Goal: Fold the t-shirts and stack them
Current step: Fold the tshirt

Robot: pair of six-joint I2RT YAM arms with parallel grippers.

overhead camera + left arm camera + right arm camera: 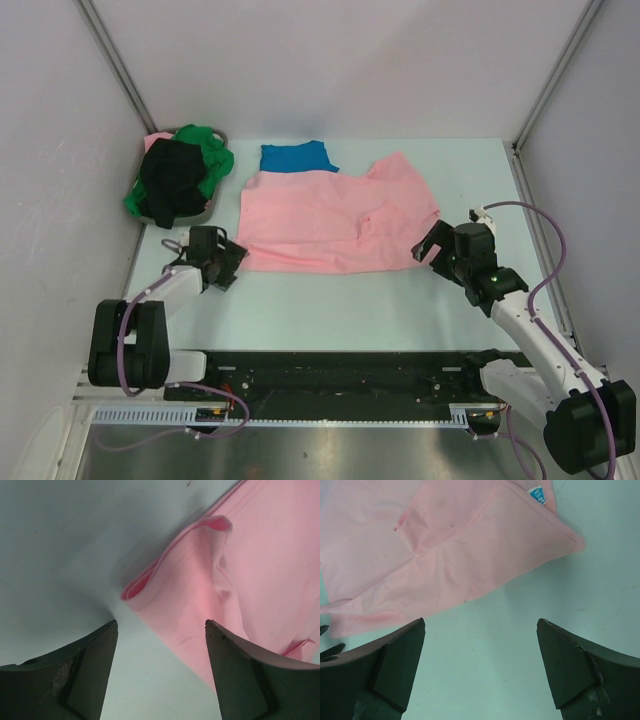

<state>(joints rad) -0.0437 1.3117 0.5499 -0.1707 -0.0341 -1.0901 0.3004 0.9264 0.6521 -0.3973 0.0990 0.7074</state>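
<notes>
Plainly, the pink t-shirt [335,222] is the centre of the scene: it lies spread and a little rumpled on the pale table [330,310], one sleeve reaching toward its far right. The blue t-shirt [296,157], folded small, sits at the pink shirt's far edge near the left end, touching or slightly overlapping it. Just off the pink shirt's far-left corner stands the grey basket [222,136], in which the black t-shirt [172,180] is heaped on top of the green t-shirt [212,152]; a pinkish scrap shows at the basket's far rim, though the overhead view is too coarse to say what it is. The left gripper [232,262] hangs low at the pink shirt's near-left corner, jaws spread and gripping nothing. In its wrist view the folded hem of that corner lies on the table just ahead of the dark fingers [85,675], with the right-hand finger over pink cloth and the left-hand one over bare table. The right gripper [428,245] is at the pink shirt's near-right corner, jaws wide apart and empty. In its wrist view the cloth's edge runs across ahead of the fingertips, apart from them, and a small white and blue label [537,494] shows at the shirt's hem near the top.
</notes>
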